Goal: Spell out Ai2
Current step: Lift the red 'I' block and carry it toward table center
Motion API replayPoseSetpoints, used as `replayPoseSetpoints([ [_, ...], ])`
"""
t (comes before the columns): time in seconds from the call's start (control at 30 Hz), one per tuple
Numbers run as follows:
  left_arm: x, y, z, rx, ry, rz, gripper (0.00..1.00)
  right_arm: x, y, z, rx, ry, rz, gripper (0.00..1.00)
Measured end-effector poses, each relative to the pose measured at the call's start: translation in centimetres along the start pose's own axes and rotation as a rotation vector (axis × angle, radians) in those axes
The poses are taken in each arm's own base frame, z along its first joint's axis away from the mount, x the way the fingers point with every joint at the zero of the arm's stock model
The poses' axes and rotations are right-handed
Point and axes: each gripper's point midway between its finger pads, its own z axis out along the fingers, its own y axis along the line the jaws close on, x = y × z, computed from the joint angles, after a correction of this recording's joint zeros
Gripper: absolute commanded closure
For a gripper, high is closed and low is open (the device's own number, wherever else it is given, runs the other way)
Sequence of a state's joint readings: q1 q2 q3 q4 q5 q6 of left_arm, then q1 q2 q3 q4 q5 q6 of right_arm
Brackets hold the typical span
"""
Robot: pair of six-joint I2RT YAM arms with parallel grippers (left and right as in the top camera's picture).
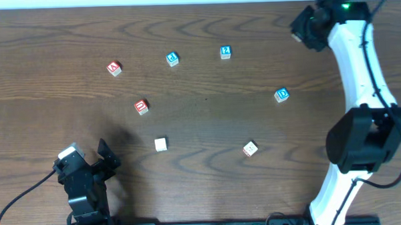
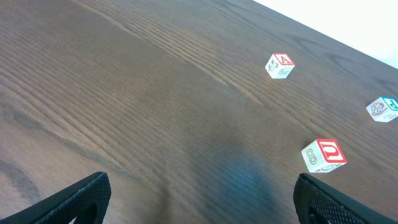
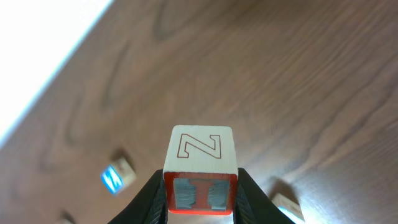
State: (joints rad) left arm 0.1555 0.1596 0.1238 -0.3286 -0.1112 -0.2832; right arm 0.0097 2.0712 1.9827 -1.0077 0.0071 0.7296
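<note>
The red I block (image 3: 200,155) was clamped between the jaws of the right gripper (image 3: 200,200) and held over the far right part of the table (image 1: 207,125), with an outlined Z shown on its upper face. The red A block (image 1: 114,68) was seen at the far left, and the blue 2 block (image 1: 226,52) at the far side, right of centre, well apart from it. The left gripper (image 1: 90,162) was seen at the near left, its jaws spread wide apart
</note>
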Motion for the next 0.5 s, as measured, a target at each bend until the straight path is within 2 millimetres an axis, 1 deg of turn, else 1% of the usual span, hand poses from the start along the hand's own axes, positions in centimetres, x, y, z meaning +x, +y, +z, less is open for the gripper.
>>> replayPoseSetpoints([
  [0.13,0.0,0.0,0.0,0.0,0.0,0.0,0.05,4.7,1.4,-0.2,0.037,0.095,-0.242,0.99],
  [0.2,0.0,0.0,0.0,0.0,0.0,0.0,0.05,7.0,2.1,-0.5,0.047,0.14,-0.339,0.98],
  [0.3,0.0,0.0,0.0,0.0,0.0,0.0,0.05,10.0,3.4,-0.9,0.045,0.184,-0.452,0.98],
  [0.4,0.0,0.0,0.0,0.0,0.0,0.0,0.05,13.2,5.7,-1.3,0.018,0.202,-0.56,0.98],
  [0.43,0.0,0.0,0.0,0.0,0.0,0.0,0.04,13.9,6.3,-1.4,0.008,0.204,-0.583,0.98],
  [0.47,0.0,0.0,0.0,0.0,0.0,0.0,0.05,15.2,7.4,-1.7,-0.013,0.2,-0.621,0.98],
  [0.5,0.0,0.0,0.0,0.0,0.0,0.0,0.05,15.7,8.0,-1.7,-0.024,0.194,-0.635,0.98],
])
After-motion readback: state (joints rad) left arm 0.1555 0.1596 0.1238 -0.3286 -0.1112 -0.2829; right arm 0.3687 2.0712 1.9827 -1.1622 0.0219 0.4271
